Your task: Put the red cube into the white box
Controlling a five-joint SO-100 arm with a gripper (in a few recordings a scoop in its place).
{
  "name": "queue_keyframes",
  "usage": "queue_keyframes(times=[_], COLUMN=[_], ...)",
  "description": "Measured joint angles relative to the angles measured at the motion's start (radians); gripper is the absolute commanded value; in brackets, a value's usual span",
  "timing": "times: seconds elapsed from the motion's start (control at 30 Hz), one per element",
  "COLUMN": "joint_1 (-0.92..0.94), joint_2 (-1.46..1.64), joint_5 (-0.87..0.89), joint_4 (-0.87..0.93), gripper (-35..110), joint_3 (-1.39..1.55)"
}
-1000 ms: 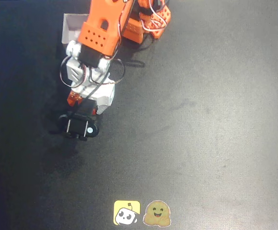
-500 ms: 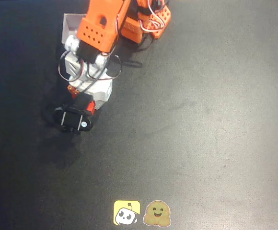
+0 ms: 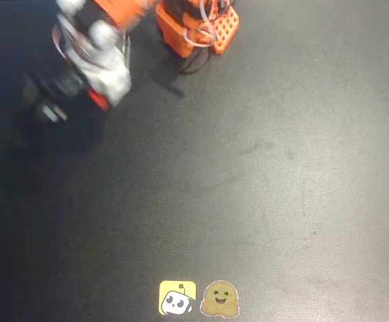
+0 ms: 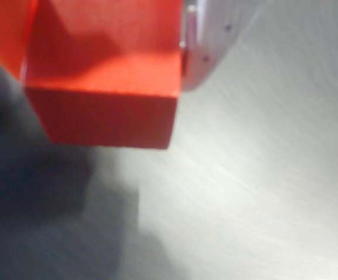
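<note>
Red cube point(image 4: 102, 96) in raised gripper point(image 4: 108, 35)

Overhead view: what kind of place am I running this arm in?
Probably a hobby or lab robot bench rather than a home or factory: a plain black matte tabletop, an orange perforated printed arm base with loose servo wires, and two small cartoon-face stickers at the table's near edge.

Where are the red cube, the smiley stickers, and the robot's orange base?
red cube point(image 4: 105, 87), wrist view, top face.
yellow sticker point(image 3: 177, 298), overhead view, centre.
brown sticker point(image 3: 220, 299), overhead view, centre.
orange base point(image 3: 194, 27), overhead view, top.
</note>
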Motion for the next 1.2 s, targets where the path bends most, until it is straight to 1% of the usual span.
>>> queue_keyframes(times=[0.17,0.37,0.53,0.57,0.6,0.63,0.87,0.9,0.93,1.0,1.03,1.1,1.2], joint_1=[0.244,0.414,0.445,0.449,0.449,0.449,0.423,0.422,0.417,0.414,0.416,0.420,0.368], joint_2=[0.025,0.025,0.025,0.025,0.025,0.025,0.041,0.041,0.043,0.043,0.044,0.061,0.115], joint_5=[-0.066,-0.083,-0.083,-0.083,-0.083,-0.083,-0.100,-0.095,-0.100,-0.109,-0.112,-0.178,-0.304], joint_4=[0.115,0.247,0.301,0.299,0.301,0.307,0.308,0.311,0.310,0.305,0.307,0.262,0.175], gripper=[0,0,0,7,18,22,30,29,25,5,0,0,0], joint_3=[-0.041,-0.078,-0.078,-0.078,-0.078,-0.078,-0.078,-0.084,-0.089,-0.091,-0.091,-0.092,-0.103])
